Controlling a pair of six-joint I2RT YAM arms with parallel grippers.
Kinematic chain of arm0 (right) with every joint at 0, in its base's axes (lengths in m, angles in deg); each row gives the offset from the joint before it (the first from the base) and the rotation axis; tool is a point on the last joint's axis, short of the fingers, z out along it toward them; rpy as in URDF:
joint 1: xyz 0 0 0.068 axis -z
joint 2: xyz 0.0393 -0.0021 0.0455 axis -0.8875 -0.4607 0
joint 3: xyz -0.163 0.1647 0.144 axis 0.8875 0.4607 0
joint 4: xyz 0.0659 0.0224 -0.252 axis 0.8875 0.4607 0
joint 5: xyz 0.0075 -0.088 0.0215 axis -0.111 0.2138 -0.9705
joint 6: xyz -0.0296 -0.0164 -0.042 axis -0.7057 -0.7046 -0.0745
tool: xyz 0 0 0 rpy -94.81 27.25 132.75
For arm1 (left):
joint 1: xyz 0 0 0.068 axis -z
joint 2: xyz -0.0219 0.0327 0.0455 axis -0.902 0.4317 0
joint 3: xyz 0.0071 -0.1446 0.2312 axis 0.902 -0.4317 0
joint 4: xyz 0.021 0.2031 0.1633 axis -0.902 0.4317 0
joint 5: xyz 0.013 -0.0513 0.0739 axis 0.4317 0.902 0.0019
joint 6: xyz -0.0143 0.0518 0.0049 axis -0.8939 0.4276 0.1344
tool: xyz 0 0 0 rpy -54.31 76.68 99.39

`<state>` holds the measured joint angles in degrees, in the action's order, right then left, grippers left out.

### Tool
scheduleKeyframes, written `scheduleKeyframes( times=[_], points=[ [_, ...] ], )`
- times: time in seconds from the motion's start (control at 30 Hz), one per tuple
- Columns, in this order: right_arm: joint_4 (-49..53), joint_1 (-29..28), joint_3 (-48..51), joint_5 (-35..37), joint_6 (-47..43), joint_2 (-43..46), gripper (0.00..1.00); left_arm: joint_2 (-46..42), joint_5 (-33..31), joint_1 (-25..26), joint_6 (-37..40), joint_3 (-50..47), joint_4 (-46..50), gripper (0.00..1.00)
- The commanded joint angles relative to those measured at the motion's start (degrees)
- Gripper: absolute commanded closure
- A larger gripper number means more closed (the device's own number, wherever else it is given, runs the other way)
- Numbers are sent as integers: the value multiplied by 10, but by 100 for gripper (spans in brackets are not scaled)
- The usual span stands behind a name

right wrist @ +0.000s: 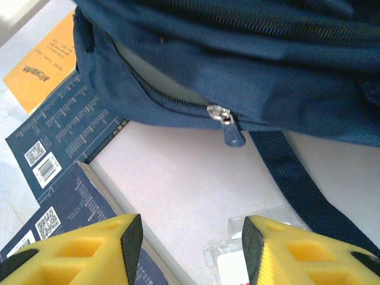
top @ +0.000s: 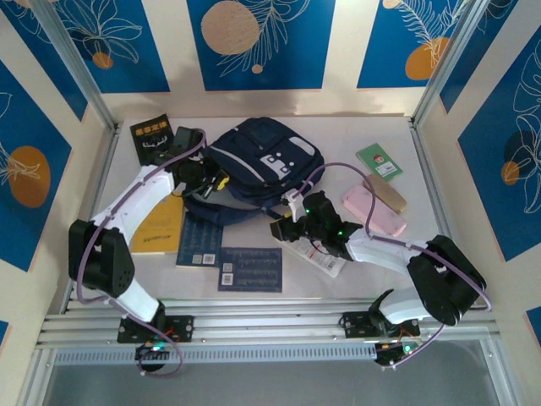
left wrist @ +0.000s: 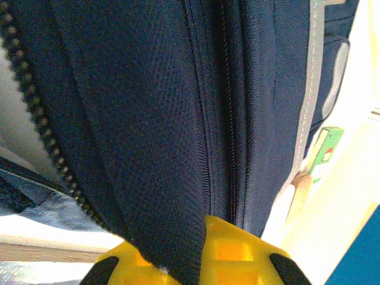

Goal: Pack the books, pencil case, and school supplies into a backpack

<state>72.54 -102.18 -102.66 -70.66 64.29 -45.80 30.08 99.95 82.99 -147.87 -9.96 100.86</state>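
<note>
Bases of both arms sit at the near edge of the table (top: 321,288). The right arm folds at its elbow and runs low to the left. Its right gripper (right wrist: 190,237) is half open with nothing between the jaws, hovering above the white packet (right wrist: 249,261) and facing the zipper pull (right wrist: 225,116) on the backpack (top: 266,161). Just left lie two dark blue books (top: 251,269) and the yellow-orange book (top: 161,224). The left arm stretches forward over them, its left gripper (left wrist: 191,267) clamped on navy fabric at the backpack's left side. Right of the bag rest the pink pencil case (top: 374,211), tan block (top: 387,194) and green booklet (top: 379,161). The black book (top: 152,139) lies far left.
</note>
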Motion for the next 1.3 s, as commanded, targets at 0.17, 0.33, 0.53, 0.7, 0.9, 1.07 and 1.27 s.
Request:
scheduleKeyframes(
  times=[0.17, 0.33, 0.53, 0.7, 0.9, 1.07, 1.27],
  points=[
    [-104, -3, 27, -2, -24, -34, 50, -56, 22, 6, -16, 30, 15, 100],
    [-109, -9, -10, -1, -26, -89, 50, -66, 24, 11, -20, 29, 15, 100],
    [-146, -29, -32, 2, -17, -142, 50, -76, 26, 15, -19, 24, 16, 100],
    [-165, -36, -42, 11, -19, -161, 50, -82, 29, 15, -19, 16, 14, 100],
    [-171, -35, -60, 21, -22, -181, 49, -90, 32, 16, -20, 6, 10, 100],
    [-173, -34, -79, 19, -18, -194, 54, -93, 28, 16, -20, 3, 9, 100],
    [-172, -31, -83, 21, -14, -197, 85, -94, 27, 16, -19, -6, 8, 100]
  ],
)
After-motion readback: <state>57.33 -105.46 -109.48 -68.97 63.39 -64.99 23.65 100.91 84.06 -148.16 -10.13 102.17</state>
